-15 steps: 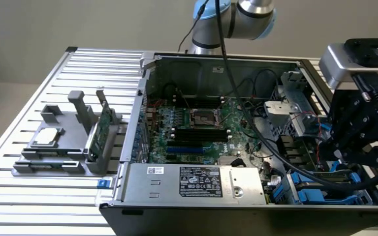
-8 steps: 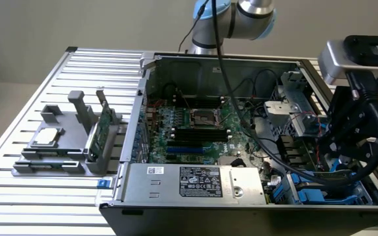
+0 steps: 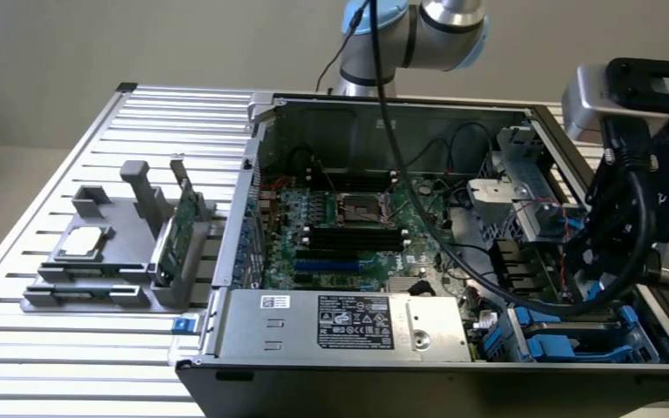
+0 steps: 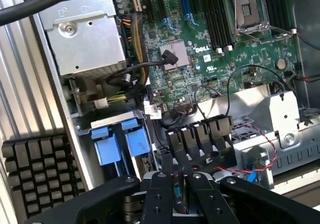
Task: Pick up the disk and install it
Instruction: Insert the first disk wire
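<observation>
Blue carrier tabs are all I see of the disk (image 4: 121, 143), seated in the bay (image 4: 100, 120) at the near corner of the case (image 3: 428, 394), on the exterior view's right. My gripper (image 4: 176, 178) hangs near it; it is mostly closed. At the exterior view's left, the rack (image 3: 91, 294) holds a chip (image 3: 84, 242) and a card (image 3: 179, 233).

**Gripper over an open computer case**

The gripper (image 4: 176, 168) hangs over a row of black connectors (image 4: 200, 134), just beside a metal cage (image 4: 260, 109) crossed by a red wire (image 4: 265, 149). Two blue tabs (image 4: 120, 141) sit nearby, next to a silver power supply (image 4: 87, 39). The green motherboard (image 4: 200, 49) carries a CPU socket (image 4: 248, 7).
</observation>
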`<state>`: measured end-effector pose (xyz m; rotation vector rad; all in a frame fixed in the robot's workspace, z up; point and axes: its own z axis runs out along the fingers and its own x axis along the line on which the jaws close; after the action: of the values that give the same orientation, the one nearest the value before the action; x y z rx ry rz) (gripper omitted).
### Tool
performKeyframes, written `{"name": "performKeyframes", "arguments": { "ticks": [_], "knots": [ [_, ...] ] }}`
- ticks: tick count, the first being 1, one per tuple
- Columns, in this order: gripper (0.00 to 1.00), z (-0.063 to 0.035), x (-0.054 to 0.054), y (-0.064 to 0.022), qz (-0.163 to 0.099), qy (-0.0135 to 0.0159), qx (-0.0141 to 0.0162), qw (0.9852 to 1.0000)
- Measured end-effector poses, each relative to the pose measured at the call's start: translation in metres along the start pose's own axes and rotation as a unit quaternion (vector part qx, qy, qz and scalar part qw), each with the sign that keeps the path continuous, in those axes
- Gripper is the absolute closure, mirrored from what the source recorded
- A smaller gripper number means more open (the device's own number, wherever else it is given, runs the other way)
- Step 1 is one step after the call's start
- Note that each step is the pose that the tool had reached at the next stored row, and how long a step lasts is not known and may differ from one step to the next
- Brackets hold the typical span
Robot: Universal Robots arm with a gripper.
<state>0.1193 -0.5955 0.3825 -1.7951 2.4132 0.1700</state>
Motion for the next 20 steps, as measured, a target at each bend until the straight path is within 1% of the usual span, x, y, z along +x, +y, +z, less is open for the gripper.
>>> {"name": "performKeyframes", "arguments": {
  "ticks": [3,5,7,10,13,15,16,20],
  "knots": [
    [0.8,0.0002,0.0,0.0,0.025,-0.0001,0.0044,0.9997],
    [0.8,0.0006,0.0001,0.0,0.042,-0.0004,0.0073,0.9991],
    [0.8,0.001,0.0001,0.0,0.06,-0.0007,0.0103,0.9982],
    [0.8,0.0015,0.0002,0.0,0.086,-0.001,0.0149,0.9961],
    [0.8,0.0021,0.0003,0.0,0.114,-0.0014,0.0196,0.9933],
    [0.8,0.0024,0.0004,0.0,0.131,-0.0016,0.0226,0.9911],
    [0.8,0.0026,0.0004,0.0,0.14,-0.0017,0.0242,0.9899],
    [0.8,0.0033,0.0005,0.0,0.175,-0.0022,0.0302,0.9841]
  ]
}}
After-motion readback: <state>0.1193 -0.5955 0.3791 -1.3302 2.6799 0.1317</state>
